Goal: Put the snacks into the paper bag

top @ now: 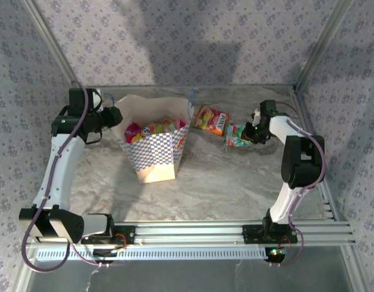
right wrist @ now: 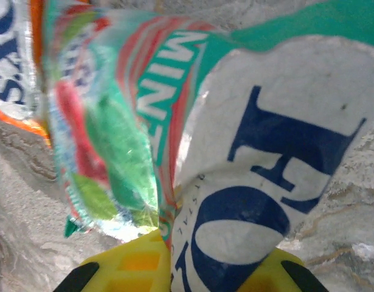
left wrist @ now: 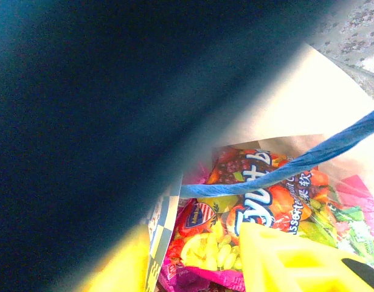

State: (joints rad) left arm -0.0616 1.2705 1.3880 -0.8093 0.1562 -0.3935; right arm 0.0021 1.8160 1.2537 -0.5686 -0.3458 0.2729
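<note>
Two packets lie on the table to the right of the paper bag – an orange packet just beside the bag's right rim, and a teal-white packet a little further right of it, the two touching or nearly so. The bag stands upright with its mouth open, and several bright packets show inside it.

On the side away from the bag, the right gripper sits on the teal-white packet. In the right wrist view its yellow fingers are drawn in narrow against a crumpled end of that packet, which is pinched between them.

At the bag's left rim is the left gripper. The left wrist view looks down into the bag: a multicoloured packet with pink edges lies inside, under a blue cord handle. That gripper's fingers stand part-way apart with the bag's checkered wall between them – whether they press on the wall I cannot tell
</note>
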